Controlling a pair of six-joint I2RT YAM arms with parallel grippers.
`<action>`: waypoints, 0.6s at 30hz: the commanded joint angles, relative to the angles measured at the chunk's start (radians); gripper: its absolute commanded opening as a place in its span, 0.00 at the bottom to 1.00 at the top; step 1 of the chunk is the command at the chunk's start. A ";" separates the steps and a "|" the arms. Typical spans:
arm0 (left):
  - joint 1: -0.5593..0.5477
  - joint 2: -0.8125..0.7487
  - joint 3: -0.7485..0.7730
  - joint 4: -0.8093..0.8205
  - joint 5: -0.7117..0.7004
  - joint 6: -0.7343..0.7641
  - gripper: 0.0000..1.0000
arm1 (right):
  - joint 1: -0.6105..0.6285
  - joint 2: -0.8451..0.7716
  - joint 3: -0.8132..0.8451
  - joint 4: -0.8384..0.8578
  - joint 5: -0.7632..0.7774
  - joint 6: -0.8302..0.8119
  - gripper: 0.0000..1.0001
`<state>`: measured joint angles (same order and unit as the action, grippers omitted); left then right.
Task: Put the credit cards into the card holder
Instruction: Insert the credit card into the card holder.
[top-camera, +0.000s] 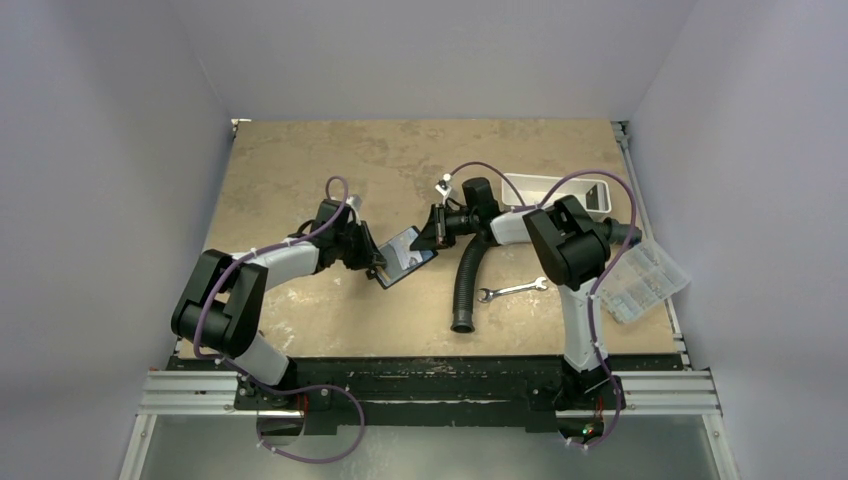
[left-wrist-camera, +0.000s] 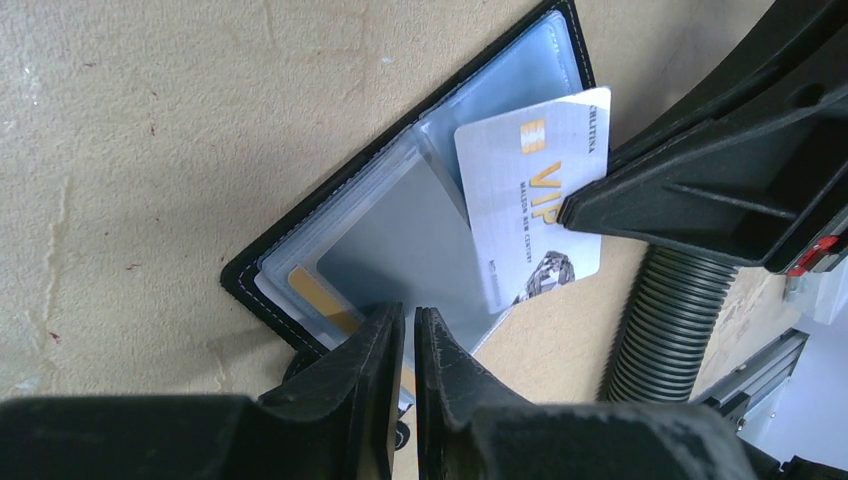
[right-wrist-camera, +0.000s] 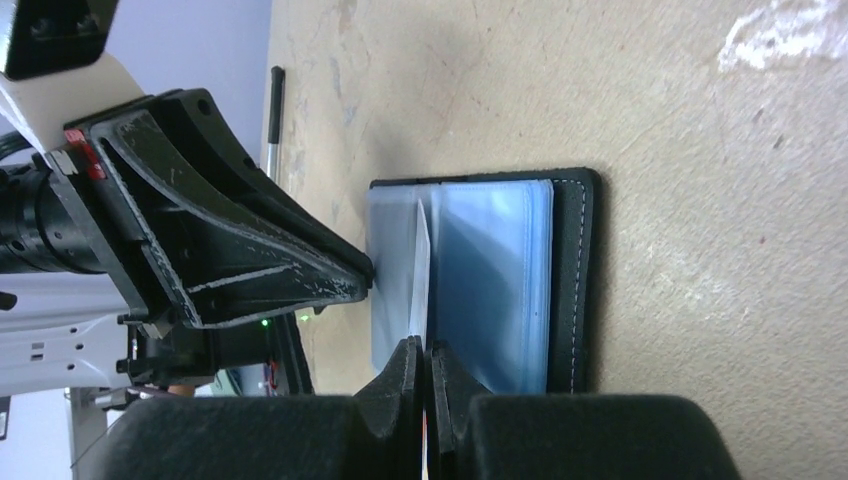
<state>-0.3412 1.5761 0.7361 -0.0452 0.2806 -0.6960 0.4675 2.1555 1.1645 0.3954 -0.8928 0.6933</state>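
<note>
The black card holder (top-camera: 405, 255) lies open on the table between my two grippers, its clear sleeves facing up (left-wrist-camera: 240, 275) (right-wrist-camera: 580, 280). A white credit card (left-wrist-camera: 520, 200) printed "VIP" is pinched in my right gripper (top-camera: 432, 235) (right-wrist-camera: 421, 350). All of it is still outside the sleeves, and it shows edge-on (right-wrist-camera: 422, 260) in the right wrist view. A yellowish card (left-wrist-camera: 315, 293) sits in a lower sleeve under a grey page (left-wrist-camera: 400, 250). My left gripper (top-camera: 378, 265) (left-wrist-camera: 411, 318) has its jaws almost together at the holder's near edge, with that edge between them.
A black corrugated hose (top-camera: 467, 285) (left-wrist-camera: 660, 320) lies just right of the holder. A silver wrench (top-camera: 512, 290) is beside it. A white tray (top-camera: 555, 188) stands behind the right arm, and a clear compartment box (top-camera: 640, 275) sits at the table's right edge.
</note>
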 joint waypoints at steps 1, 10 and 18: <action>0.004 0.014 -0.027 -0.002 -0.053 0.012 0.14 | 0.008 0.026 0.033 -0.122 -0.067 -0.079 0.00; 0.004 0.012 -0.030 0.001 -0.051 0.010 0.14 | 0.015 0.068 0.100 -0.260 -0.064 -0.115 0.00; 0.004 0.009 -0.029 0.004 -0.048 0.010 0.14 | 0.026 0.134 0.203 -0.379 -0.132 -0.203 0.00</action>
<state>-0.3412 1.5761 0.7265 -0.0227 0.2802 -0.6964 0.4694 2.2478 1.3201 0.1425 -0.9916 0.5900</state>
